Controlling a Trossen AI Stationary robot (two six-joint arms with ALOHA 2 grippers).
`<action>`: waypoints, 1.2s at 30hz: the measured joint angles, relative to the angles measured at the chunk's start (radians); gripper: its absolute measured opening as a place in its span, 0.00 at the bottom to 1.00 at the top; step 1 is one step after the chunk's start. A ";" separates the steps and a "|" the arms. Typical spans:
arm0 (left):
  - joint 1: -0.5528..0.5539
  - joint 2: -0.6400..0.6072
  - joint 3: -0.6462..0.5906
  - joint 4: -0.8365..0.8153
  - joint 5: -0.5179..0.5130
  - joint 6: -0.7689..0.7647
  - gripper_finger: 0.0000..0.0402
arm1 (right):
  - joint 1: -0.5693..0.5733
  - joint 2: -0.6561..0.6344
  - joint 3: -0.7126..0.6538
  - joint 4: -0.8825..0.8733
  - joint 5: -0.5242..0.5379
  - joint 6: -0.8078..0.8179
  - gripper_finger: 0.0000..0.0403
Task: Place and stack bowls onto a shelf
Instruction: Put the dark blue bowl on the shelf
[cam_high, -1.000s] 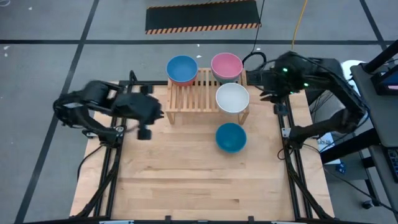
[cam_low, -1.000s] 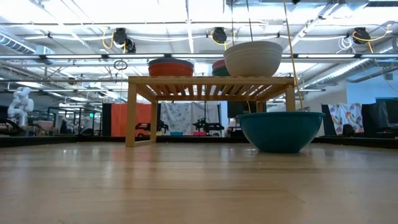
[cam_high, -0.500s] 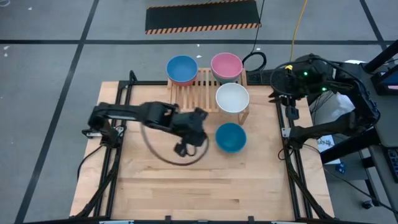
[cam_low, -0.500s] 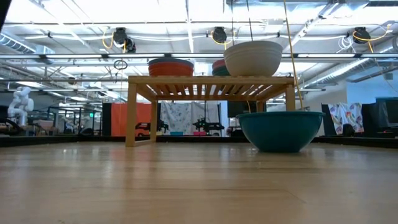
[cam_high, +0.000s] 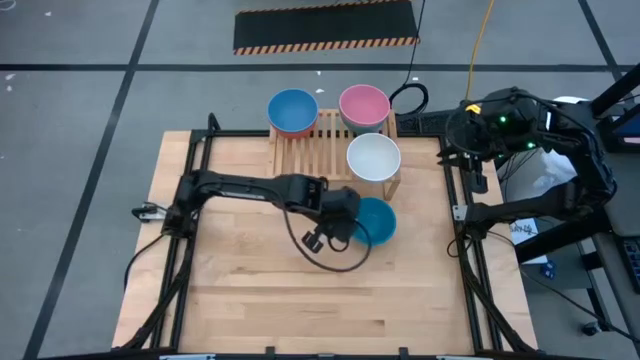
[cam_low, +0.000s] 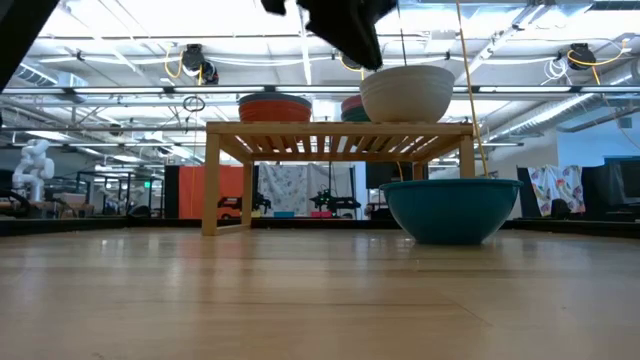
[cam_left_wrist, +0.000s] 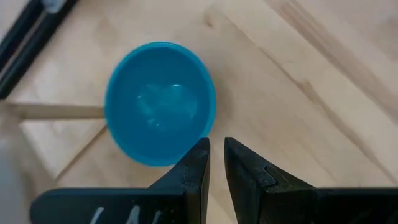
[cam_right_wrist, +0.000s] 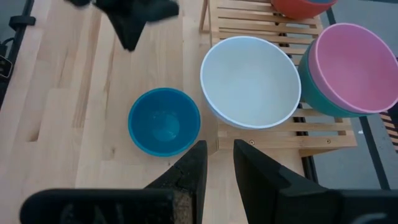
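A teal bowl (cam_high: 372, 221) stands alone and upright on the bare desk (cam_high: 250, 290), just in front of the shelf's right end; it is smooth, round and glossy inside. The shelf (cam_high: 315, 152) is a low light-wood rack with parallel slats and short legs, set at the far middle of the desk. On it a white bowl (cam_high: 373, 157) sits at the near right corner, overhanging the edge, a pink bowl (cam_high: 364, 105) is nested in a greenish one at the far right, and a light blue bowl (cam_high: 293, 110) rests in a red one (cam_low: 274, 107) at the far left. The left gripper (cam_high: 340, 226) reaches across the desk from the left and hangs above the teal bowl's left rim; its fingers (cam_left_wrist: 198, 168) stand only a narrow slit apart and hold nothing. A loop of black cable (cam_high: 325, 255) droops from that arm over the desk near the bowl. The right gripper (cam_right_wrist: 217, 163) waits high over the desk's far right edge, looking down on the shelf, its fingers likewise parted by a slim gap and empty. The shelf's right leg (cam_left_wrist: 56, 112) stands just beside the teal bowl.
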 joint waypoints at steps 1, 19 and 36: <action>-0.001 0.016 0.000 0.005 0.001 0.017 0.14 | 0.000 -0.002 0.000 0.000 0.000 0.000 0.19; -0.001 0.186 0.000 0.136 0.000 0.156 0.14 | 0.000 -0.013 0.000 0.000 0.001 0.000 0.19; 0.011 0.230 0.000 0.124 0.059 0.070 0.14 | 0.000 -0.013 0.000 0.000 0.002 0.000 0.19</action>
